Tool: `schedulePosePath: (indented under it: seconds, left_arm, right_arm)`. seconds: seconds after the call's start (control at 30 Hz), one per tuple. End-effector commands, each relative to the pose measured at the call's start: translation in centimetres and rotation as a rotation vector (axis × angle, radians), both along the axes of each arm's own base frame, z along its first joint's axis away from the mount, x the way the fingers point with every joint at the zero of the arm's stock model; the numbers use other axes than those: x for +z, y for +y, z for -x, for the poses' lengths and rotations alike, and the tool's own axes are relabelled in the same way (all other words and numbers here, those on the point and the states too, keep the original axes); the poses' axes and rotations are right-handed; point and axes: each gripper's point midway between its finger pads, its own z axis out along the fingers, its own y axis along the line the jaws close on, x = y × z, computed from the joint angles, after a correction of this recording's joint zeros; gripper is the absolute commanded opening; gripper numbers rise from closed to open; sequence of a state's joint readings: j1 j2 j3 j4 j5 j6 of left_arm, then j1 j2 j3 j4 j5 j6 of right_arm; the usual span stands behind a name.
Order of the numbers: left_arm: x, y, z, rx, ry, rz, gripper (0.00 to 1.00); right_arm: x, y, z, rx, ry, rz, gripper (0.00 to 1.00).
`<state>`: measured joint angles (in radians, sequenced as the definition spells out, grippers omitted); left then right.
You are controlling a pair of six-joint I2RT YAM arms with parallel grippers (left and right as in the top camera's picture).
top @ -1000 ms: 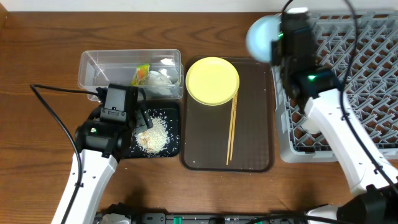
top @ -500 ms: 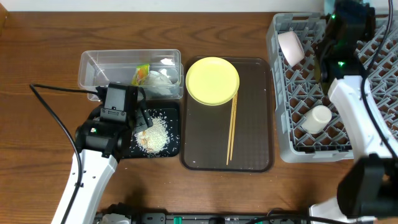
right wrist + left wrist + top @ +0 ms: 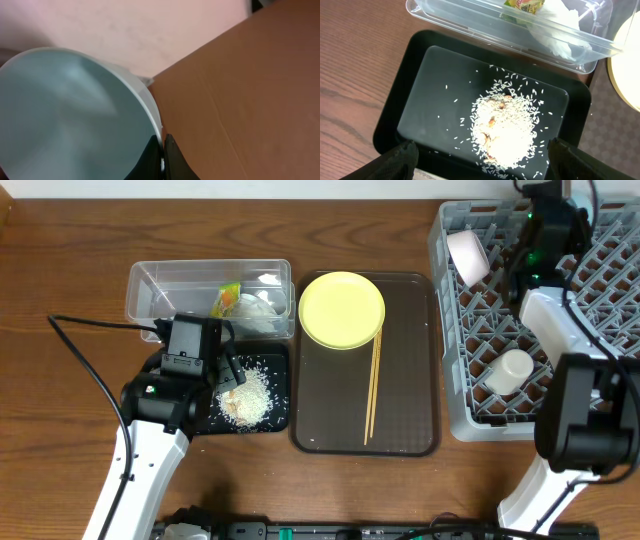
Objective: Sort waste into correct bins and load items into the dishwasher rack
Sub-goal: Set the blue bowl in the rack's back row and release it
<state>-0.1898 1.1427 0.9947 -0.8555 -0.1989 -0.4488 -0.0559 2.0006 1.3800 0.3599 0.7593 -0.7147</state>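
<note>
My left gripper [image 3: 232, 372] is open and empty, well above the black tray [image 3: 281, 360] that holds the rice heap [image 3: 246, 398]. In the left wrist view its jaws [image 3: 482, 152] straddle the rice [image 3: 507, 127]. The clear tub [image 3: 160, 285] holds the green-and-orange wrapper [image 3: 228, 299] and the white tissue [image 3: 262, 312]. My right gripper [image 3: 162, 150] is shut on the rim of the light blue bowl [image 3: 65, 110]. It is at the far side of the grey dishwasher rack [image 3: 455, 395]; the bowl is partly hidden in the overhead view. The white bowl [image 3: 467, 255] and white cup [image 3: 510, 370] lie in the rack.
The yellow plate [image 3: 342, 310] and the wooden chopsticks [image 3: 373, 385] lie on the brown serving tray [image 3: 405, 410] in the middle. A black cable [image 3: 85, 355] runs over the table at the left. The right arm [image 3: 560, 330] stretches over the rack.
My right arm has swung right and back from the rack's left edge to its far side with the blue bowl, which is still partly in the overhead view. The left arm has not moved.
</note>
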Motion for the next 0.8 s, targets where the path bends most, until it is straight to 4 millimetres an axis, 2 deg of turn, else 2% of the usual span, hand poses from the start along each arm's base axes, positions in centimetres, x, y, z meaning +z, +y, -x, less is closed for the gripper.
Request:
schedulePosePath:
  seconds: [0.0,0.13,0.3,0.4,0.53,0.7,0.73,0.77]
  left_arm:
    - [0.2,0.5,-0.1,0.023,-0.009,-0.011,0.86]
    - [0.2,0.5,-0.1,0.024,-0.010,-0.011,0.86]
    - [0.3,0.4,-0.3,0.023,-0.016,-0.010,0.86]
    - [0.3,0.4,-0.3,0.023,-0.017,-0.010,0.86]
    - [0.3,0.4,-0.3,0.023,-0.017,-0.010,0.86]
    - [0.3,0.4,-0.3,0.023,-0.017,-0.010,0.86]
    - [0.3,0.4,-0.3,0.023,-0.017,-0.010,0.86]
    - [0.3,0.4,-0.3,0.023,-0.017,-0.010,0.86]
  right_arm:
    - [-1.4,-0.8,0.0,-0.035,0.069,0.063,0.01]
    - [-2.4,-0.6,-0.2,-0.036,0.077,0.055,0.01]
    - [-2.5,0.5,-0.3,-0.033,0.066,0.044,0.01]
    - [-2.4,1.0,0.3,-0.085,0.038,0.030,0.01]
    - [-2.9,1.5,1.0,-0.134,-0.007,-0.034,0.01]
    - [-4.9,3.1,1.4,-0.071,0.029,-0.194,0.01]
    - [-5.1,3.4,1.5,-0.060,0.029,-0.234,0.03]
    - [-5.1,3.7,1.8,-0.048,0.027,-0.281,0.10]
